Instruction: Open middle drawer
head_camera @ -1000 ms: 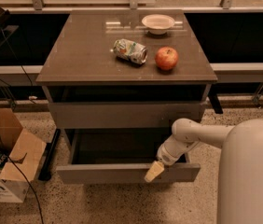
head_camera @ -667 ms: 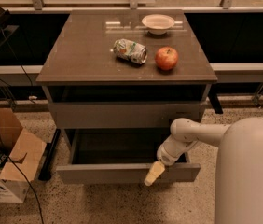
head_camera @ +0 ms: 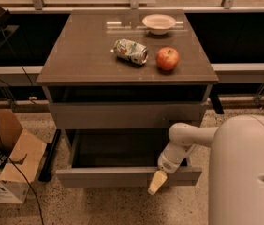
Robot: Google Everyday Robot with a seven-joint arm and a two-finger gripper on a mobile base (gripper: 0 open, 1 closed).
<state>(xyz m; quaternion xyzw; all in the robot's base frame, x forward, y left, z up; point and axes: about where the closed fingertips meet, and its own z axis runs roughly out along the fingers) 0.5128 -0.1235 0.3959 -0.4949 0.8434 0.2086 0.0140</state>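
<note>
Now hand (head_camera: 156, 183) at front of pulled-out middle drawer (head_camera: 104, 176), right end.

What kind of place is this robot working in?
Probably an office or lab test area: a drawer cabinet bearing an apple and can, a cardboard box on the speckled floor. The gripper is at the front of the pulled-out drawer.
</note>
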